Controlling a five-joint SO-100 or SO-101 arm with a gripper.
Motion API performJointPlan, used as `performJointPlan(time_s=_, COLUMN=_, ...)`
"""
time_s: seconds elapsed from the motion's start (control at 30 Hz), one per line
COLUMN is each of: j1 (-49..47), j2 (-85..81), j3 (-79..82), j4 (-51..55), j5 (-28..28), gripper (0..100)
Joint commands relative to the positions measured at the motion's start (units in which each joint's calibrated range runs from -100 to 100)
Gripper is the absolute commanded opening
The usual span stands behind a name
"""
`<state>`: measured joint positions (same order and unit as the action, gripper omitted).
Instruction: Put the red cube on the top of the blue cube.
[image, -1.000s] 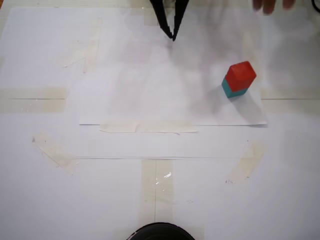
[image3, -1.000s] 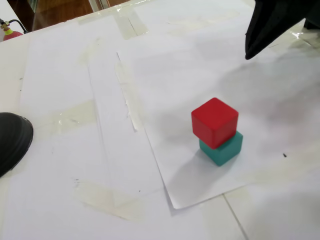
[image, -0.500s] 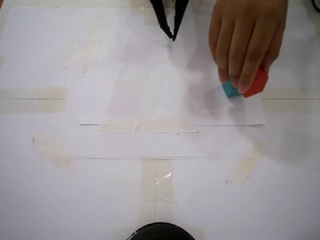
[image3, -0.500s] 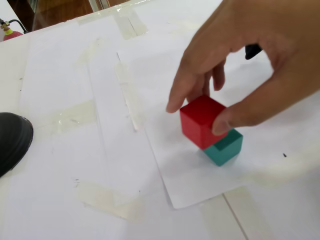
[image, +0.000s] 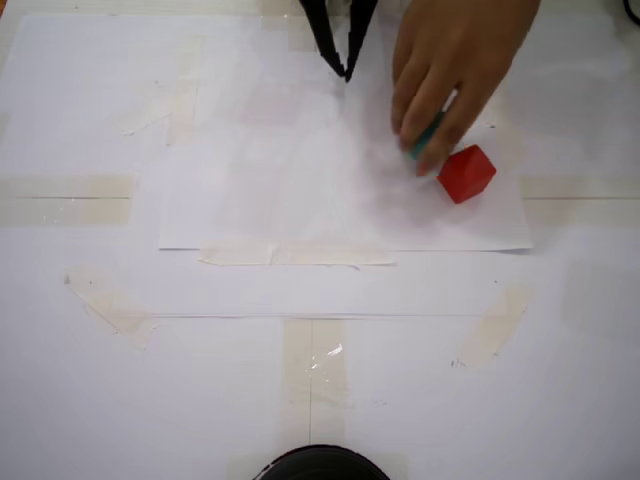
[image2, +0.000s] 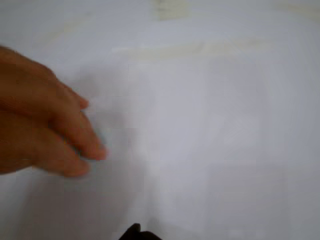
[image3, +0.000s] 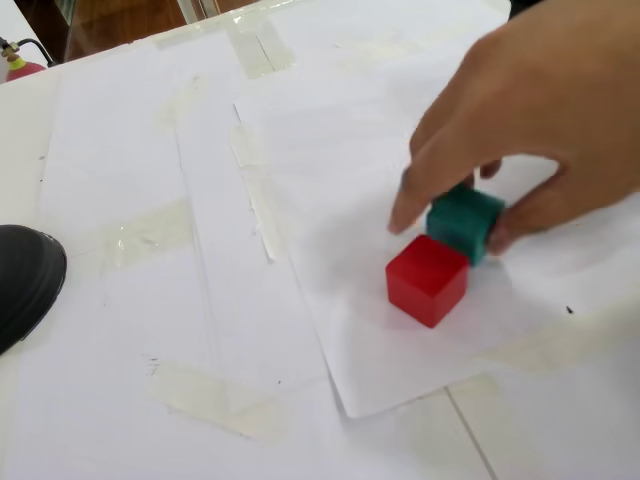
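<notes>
While person's hand (image3: 540, 130) pinches blue cube (image3: 464, 222), red cube (image3: 427, 279) sits on paper just beside it. Tool (image: 346, 72) idle, tips together, empty. Stacking not begun; next: wait for hand, open over red cube.

Red cube (image3: 427, 280) bright red; blue cube (image3: 463, 222) teal; end effector (image: 346, 72) black; paper (image: 250, 180) white.

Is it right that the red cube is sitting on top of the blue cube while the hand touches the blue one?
Not quite. In a fixed view the red cube sits on the paper beside the blue cube, not on it. The hand does grip the blue one.
</notes>
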<state>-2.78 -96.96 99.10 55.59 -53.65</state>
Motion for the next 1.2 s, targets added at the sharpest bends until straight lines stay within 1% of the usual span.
performJointPlan(time_s=0.0, j1=-0.25, j2=-0.46, j3=0.81, j4=0.3, j5=-0.24, gripper=0)
performJointPlan(time_s=0.83, j1=-1.69, j2=-0.55, j3=0.81, j4=0.05, j5=-1.17, gripper=0)
performJointPlan(time_s=1.07, j1=-3.28, j2=-0.55, j3=-1.18, j4=1.69, j5=-1.51, gripper=0)
performJointPlan(time_s=1.17, j1=-4.04, j2=-0.55, j3=-4.09, j4=4.38, j5=-1.17, gripper=0)
